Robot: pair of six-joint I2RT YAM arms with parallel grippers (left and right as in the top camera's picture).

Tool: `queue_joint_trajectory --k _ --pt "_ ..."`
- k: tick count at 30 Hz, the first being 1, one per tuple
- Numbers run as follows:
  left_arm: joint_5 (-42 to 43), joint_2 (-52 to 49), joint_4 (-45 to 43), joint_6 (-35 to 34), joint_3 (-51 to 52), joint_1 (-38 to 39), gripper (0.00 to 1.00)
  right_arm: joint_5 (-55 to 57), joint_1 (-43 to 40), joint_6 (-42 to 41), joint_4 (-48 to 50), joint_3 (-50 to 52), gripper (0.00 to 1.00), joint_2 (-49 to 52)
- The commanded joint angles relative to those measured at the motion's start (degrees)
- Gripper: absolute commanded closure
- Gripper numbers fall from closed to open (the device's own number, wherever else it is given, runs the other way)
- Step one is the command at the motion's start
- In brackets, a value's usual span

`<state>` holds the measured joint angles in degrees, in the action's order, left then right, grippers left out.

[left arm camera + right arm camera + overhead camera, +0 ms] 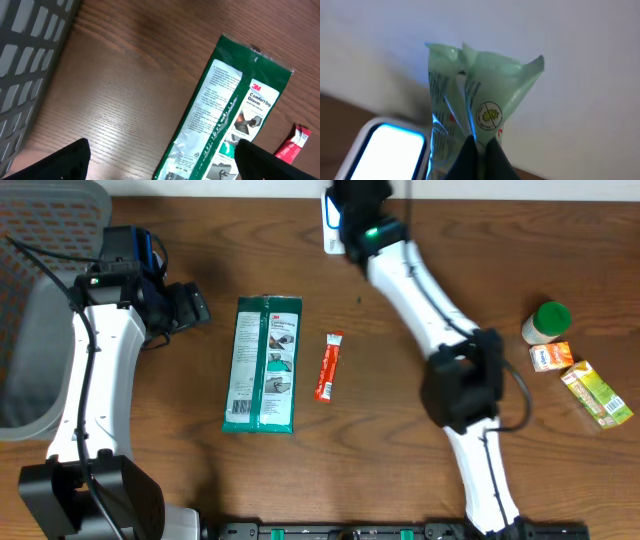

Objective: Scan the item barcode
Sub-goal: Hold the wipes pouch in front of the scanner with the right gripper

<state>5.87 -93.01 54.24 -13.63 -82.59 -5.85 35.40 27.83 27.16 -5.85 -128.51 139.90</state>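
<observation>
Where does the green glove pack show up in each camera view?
Overhead: the glove pack lies flat, left of centre, long side running top to bottom.
Left wrist: it runs diagonally across the right half.
Right wrist: not in it.
Shared landmark: the red sachet, just right of the pack overhead, at the left wrist picture's right edge.

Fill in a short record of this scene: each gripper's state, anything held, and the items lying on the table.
left gripper: open, holding nothing
right gripper: shut on a pale green packet
scanner: lit, next to the packet
table middle: glove pack, red sachet
table right: green-capped bottle, orange box, yellow-green box
</observation>
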Motion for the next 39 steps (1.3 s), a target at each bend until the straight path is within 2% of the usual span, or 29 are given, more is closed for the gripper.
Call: queue_joint_trajectory --k 1,5,10,13,17,22,29,32,34,39 --pt "-0.1 -0.2 0.3 0.3 -0.2 -0.2 0.08 16.3 3.4 17.7 9.6 -0.8 0.99 4.0" --pt "-0.1 -0.2 0.3 0.3 -0.2 -0.2 0.08 20.6 5.4 35.7 26.9 -0.8 0.99 10.4" --pt "-0.1 -0.2 0.3 0.3 -0.2 -0.2 0.08 20.7 6.7 48.0 39.0 -0.8 0.99 17.0" --pt "-0.1 -0.2 0.3 0.3 -0.2 -0.2 0.08 20.7 6.9 51.4 41.2 -0.8 0.99 19.4" --pt "-0.1 -0.2 0.3 0.3 -0.2 -0.2 0.07 20.7 6.9 51.1 42.5 -0.8 0.99 19.7" --pt "-0.1 -0.2 0.3 0.3 -0.2 -0.2 0.08 20.2 6.9 54.8 51.0 -0.8 0.99 19.4" --pt "-0.1 -0.2 0.3 0.3 -0.2 -0.2 0.08 25.0 5.9 52.1 47.9 -0.8 0.99 13.6" --pt "-0.1 -0.2 0.3 0.3 -0.2 -0.2 0.08 30.8 5.7 51.1 41.4 -0.8 0.99 9.4" --pt "-0.1 -0.2 0.3 0.3 -0.2 -0.2 0.08 39.3 6.3 51.1 32.7 -0.8 0.99 4.5" --pt "-0.1 -0.2 0.3 0.3 -0.2 -0.2 0.07 47.7 7.6 50.5 30.4 -0.8 0.99 -2.7"
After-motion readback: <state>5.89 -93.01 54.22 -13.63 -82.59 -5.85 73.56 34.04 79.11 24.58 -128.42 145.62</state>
